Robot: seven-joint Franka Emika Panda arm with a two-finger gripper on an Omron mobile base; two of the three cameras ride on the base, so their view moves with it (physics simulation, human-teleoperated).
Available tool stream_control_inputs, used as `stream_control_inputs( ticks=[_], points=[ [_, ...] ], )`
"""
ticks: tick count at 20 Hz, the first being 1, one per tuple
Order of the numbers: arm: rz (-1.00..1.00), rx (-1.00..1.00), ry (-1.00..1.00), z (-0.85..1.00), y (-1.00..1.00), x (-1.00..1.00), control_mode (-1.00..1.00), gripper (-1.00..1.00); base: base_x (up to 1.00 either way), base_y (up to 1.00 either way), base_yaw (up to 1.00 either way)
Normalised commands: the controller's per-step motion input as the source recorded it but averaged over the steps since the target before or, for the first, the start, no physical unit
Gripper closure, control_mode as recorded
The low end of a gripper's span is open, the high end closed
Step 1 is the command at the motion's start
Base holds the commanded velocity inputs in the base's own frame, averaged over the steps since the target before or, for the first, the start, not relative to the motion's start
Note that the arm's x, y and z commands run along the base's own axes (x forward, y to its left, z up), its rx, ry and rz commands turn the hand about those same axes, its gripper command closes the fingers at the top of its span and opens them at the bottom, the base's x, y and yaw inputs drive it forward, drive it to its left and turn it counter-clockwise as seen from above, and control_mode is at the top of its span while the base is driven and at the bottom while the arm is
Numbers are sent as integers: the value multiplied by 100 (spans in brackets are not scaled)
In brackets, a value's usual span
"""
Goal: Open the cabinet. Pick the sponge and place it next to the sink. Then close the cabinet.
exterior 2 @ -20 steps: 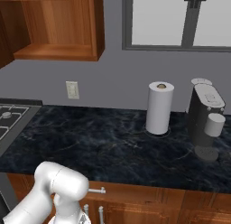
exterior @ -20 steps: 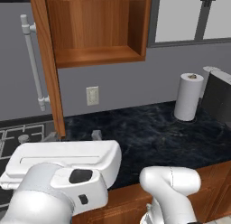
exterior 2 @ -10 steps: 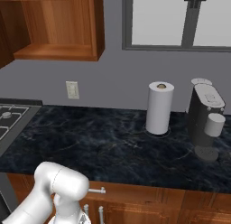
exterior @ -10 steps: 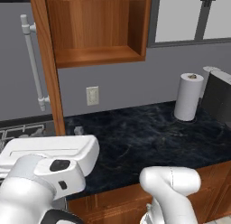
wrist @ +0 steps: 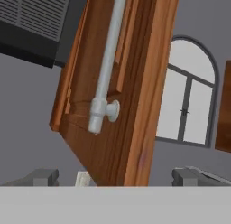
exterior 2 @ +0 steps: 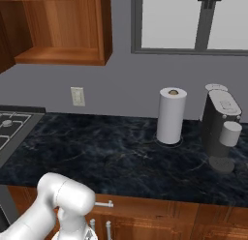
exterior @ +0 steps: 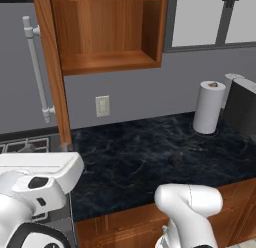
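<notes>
The reddish-brown cabinet (exterior: 107, 37) hangs on the wall with its door (exterior: 50, 67) swung wide open to the left, and the shelf inside is bare. The same cabinet (exterior 2: 63, 26) is at the upper left of the right base view. In the hand view the door (wrist: 135, 105) stands at an angle close ahead, its silver bar handle (wrist: 106, 60) facing me. My gripper (wrist: 117, 177) is open just below the door's lower end, with nothing between its fingertips (wrist: 45, 177). The white hand (exterior: 37, 167) sits low at the left, under the door. The sponge and the sink are out of view.
A dark marble counter (exterior 2: 121, 152) runs across. On it stand a paper towel roll (exterior 2: 171, 115) and a grey coffee machine (exterior 2: 220, 127) at the right. A stove (exterior 2: 9, 125) lies at the left. A wall outlet (exterior: 102, 106) sits below the cabinet.
The hand has swung left across the left base view, from the counter's left end to under the open door. The cabinet and the counter items have not moved.
</notes>
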Motion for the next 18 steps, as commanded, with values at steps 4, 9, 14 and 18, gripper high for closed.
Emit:
stream_control_inputs(
  ticks=[4,9,14,18],
  points=[
    [-10,0,0,-9,35,40,-100,-100,0,0,0],
    [-11,0,0,0,37,32,-100,-100,0,0,0],
    [-11,0,0,0,33,30,-100,-100,0,0,0],
    [-12,0,0,0,14,24,-100,-100,0,0,0]
  ],
)
